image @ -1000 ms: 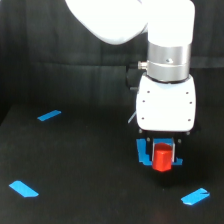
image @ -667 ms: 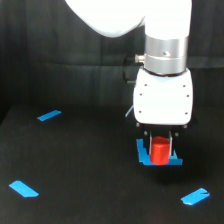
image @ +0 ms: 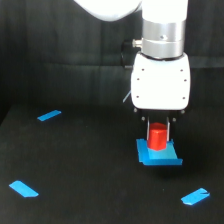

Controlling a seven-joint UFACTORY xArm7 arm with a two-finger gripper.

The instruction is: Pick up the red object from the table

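Red and matte, the red object (image: 158,138) sits right of centre in the frame, clamped between the gripper (image: 158,135) fingers, apparently raised just above the blue square (image: 159,155) on the table (image: 90,185), judging by the task's lift.

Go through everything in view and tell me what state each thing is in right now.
tool: closed on the red object, fingers on either side of it
red object: upright, gripped, above the blue square; whether it has left the square cannot be told
blue square: flat on the table, untouched
three blue strips: flat, scattered, untouched
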